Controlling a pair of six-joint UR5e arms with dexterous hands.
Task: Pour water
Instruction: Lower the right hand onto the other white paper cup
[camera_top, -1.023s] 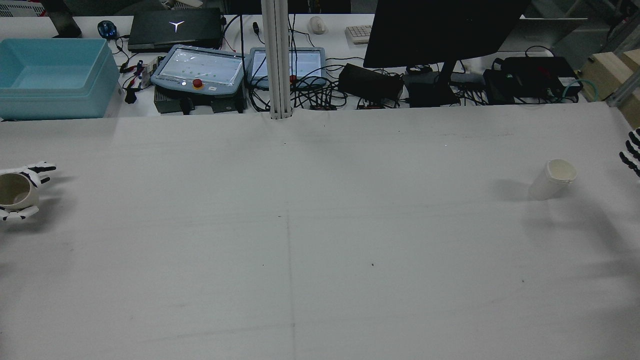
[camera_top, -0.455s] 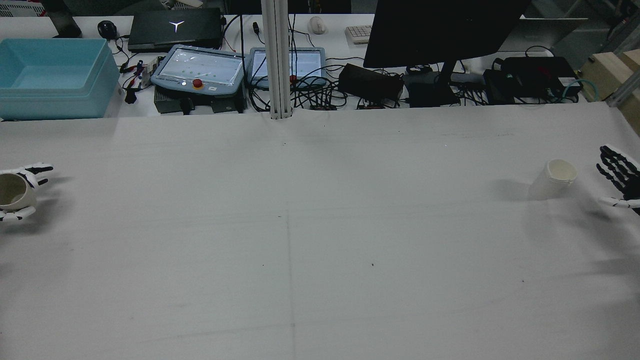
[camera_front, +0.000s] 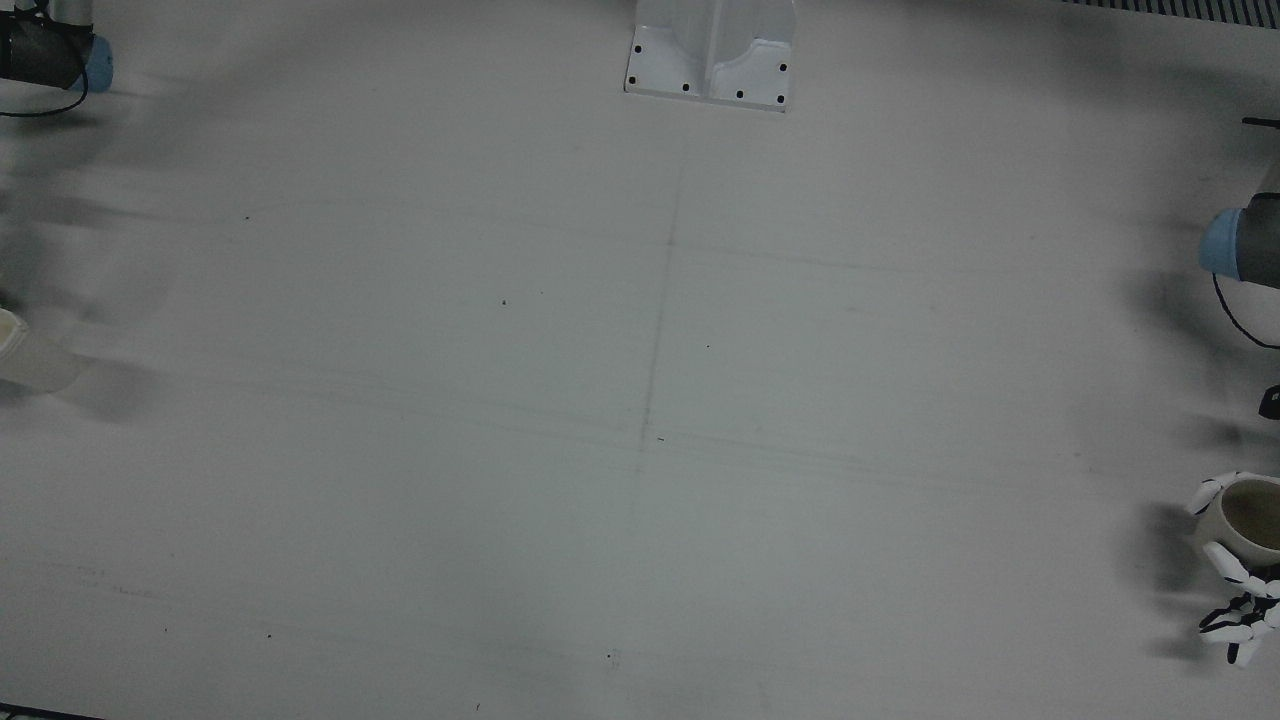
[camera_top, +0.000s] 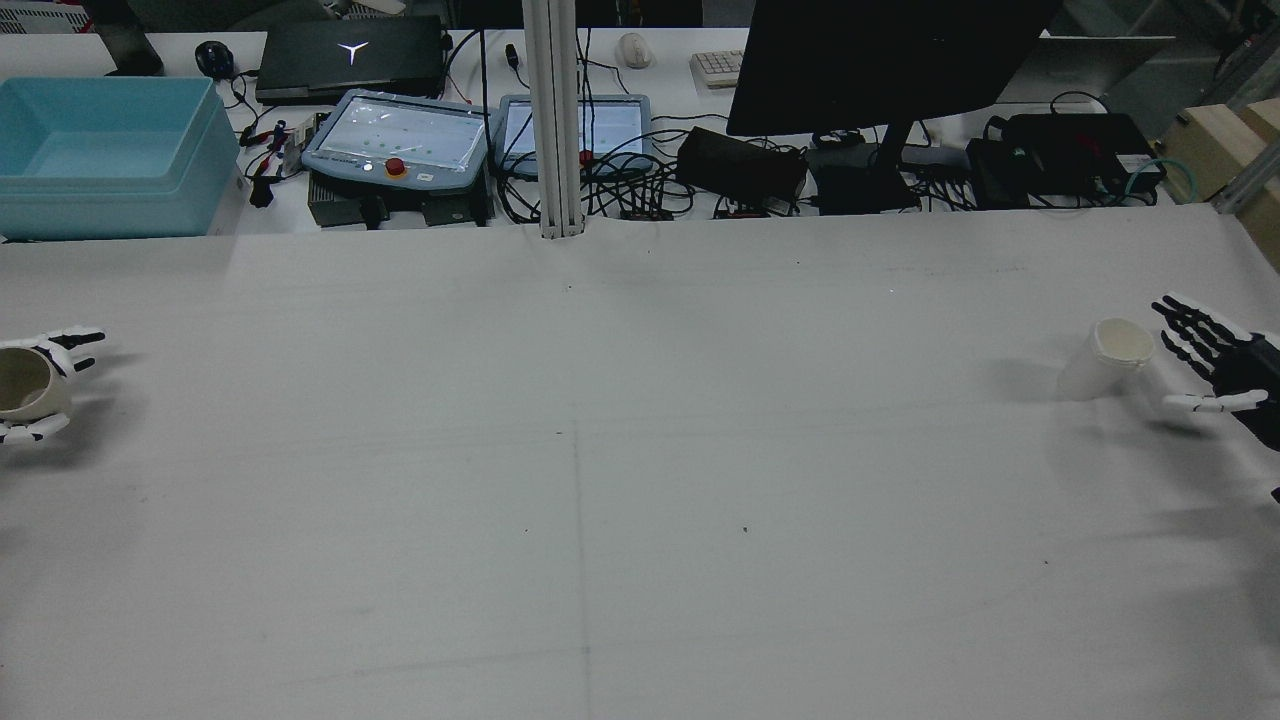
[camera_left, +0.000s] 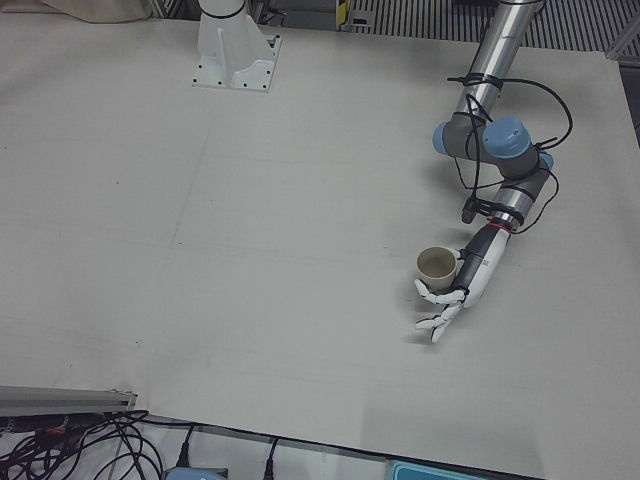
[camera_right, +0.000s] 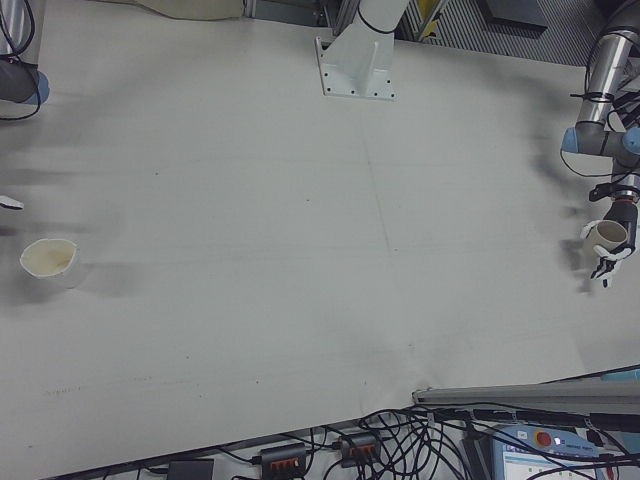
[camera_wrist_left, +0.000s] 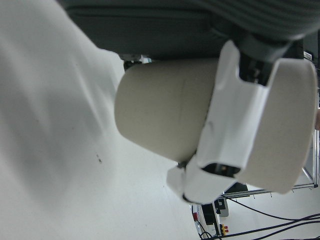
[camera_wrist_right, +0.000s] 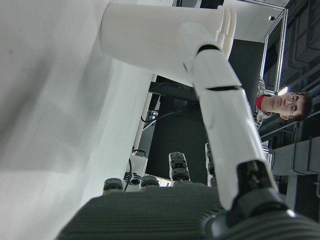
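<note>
A beige cup (camera_top: 22, 383) is at the table's far left edge in the rear view, inside my left hand (camera_top: 62, 350). The thumb and fingers curl round its wall, as the left hand view (camera_wrist_left: 235, 125) shows. The cup also shows in the left-front view (camera_left: 436, 264) and the front view (camera_front: 1250, 515). A white cup (camera_top: 1105, 358) stands on the table at the far right. My right hand (camera_top: 1215, 365) is open with fingers spread, just right of this cup and apart from it. The right hand view shows the white cup (camera_wrist_right: 160, 40) beyond one fingertip (camera_wrist_right: 220, 100).
A blue bin (camera_top: 105, 150), two teach pendants (camera_top: 400, 140), a monitor (camera_top: 880, 70) and cables lie beyond the table's far edge. A post base (camera_front: 710, 50) stands at mid table on the robot's side. A person (camera_wrist_right: 280, 107) sits beyond the table.
My right hand has come in from the right edge toward the white cup, fingers spread. My left hand has stayed in place with the beige cup.
</note>
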